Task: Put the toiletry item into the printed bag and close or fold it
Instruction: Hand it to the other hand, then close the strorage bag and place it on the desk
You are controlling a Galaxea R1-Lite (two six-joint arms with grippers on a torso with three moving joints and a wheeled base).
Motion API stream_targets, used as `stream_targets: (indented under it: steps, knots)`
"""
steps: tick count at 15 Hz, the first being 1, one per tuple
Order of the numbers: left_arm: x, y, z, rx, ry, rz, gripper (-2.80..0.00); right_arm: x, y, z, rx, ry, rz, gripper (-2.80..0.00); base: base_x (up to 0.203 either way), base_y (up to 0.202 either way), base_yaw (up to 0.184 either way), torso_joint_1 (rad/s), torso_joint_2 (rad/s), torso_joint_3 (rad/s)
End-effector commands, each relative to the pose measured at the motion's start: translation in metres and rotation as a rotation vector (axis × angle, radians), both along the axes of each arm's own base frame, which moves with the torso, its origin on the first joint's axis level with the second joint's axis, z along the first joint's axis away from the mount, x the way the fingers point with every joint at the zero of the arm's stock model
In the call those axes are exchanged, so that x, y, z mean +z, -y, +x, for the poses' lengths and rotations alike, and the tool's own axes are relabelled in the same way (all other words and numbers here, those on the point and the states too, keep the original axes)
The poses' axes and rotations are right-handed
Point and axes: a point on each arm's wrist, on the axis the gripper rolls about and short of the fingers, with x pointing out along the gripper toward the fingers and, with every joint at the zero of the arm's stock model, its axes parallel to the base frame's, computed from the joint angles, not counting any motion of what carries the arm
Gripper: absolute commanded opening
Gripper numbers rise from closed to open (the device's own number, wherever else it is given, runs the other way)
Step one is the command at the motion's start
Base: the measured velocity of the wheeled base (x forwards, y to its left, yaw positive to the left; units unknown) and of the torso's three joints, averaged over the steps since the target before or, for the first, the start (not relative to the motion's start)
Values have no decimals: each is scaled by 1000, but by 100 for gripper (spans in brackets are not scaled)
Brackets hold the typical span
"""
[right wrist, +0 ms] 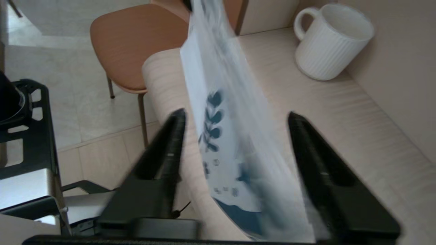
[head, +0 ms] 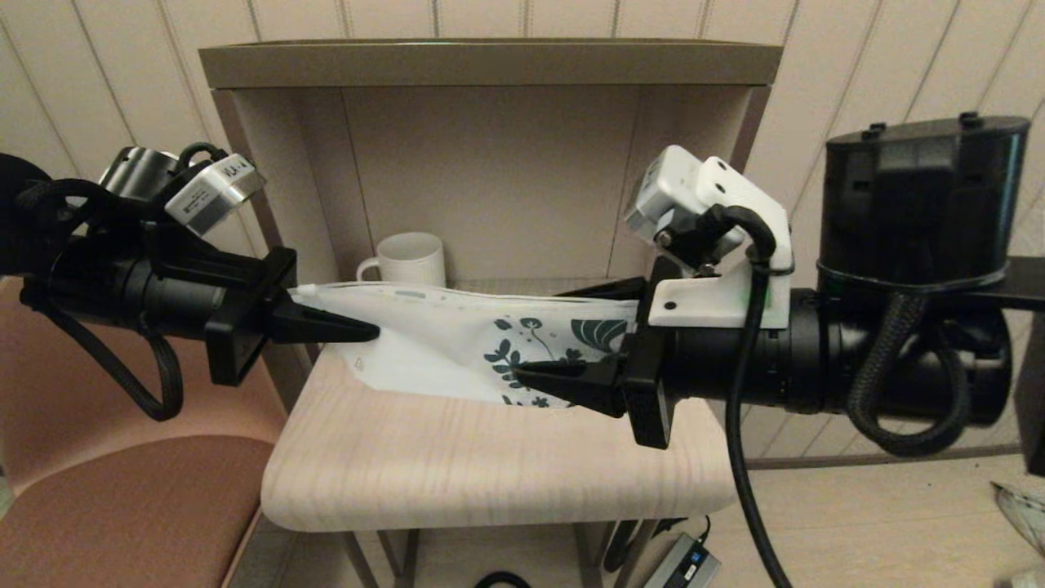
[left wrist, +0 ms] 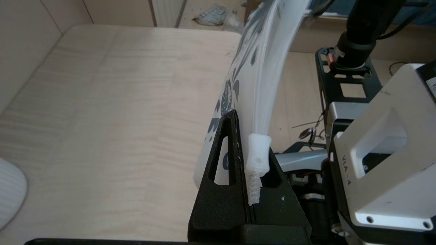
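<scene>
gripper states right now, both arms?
Left gripper: shut on the printed bag.
Right gripper: open, jaws either side of the bag's printed end.

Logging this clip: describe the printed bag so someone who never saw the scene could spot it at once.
Above the pale wooden table before the open beige cabinet, the flat white pouch with dark teal leaf print hangs between the grippers. The left gripper pinches its plain end; the open right gripper straddles its printed end. The ribbed white mug behind is round and unprinted.

"VLA - 4" on left wrist camera housing (left wrist: 374,163)
</scene>
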Motion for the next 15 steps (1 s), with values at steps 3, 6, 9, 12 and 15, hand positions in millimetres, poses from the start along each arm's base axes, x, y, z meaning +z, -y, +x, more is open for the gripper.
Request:
stream_targets:
  steps: [3,6,9,12,15]
  knots:
    - [-15,2,17,4,-4,5,-280,21,18,-10,-21,57,51,0,0,0,0,0,0,0]
    - [-23,2,17,19,-23,29,-280,39,22,-15,-23,77,71,0,0,0,0,0,0,0]
    - [-26,2,15,12,-22,32,-280,56,28,-25,-14,66,62,0,0,0,0,0,0,0]
    - [-26,4,13,27,-12,65,-280,48,15,-21,11,34,32,-280,0,0,0,0,0,0]
    - [-22,18,9,19,45,128,-280,50,0,-22,58,-27,-30,-280,0,0,0,0,0,0]
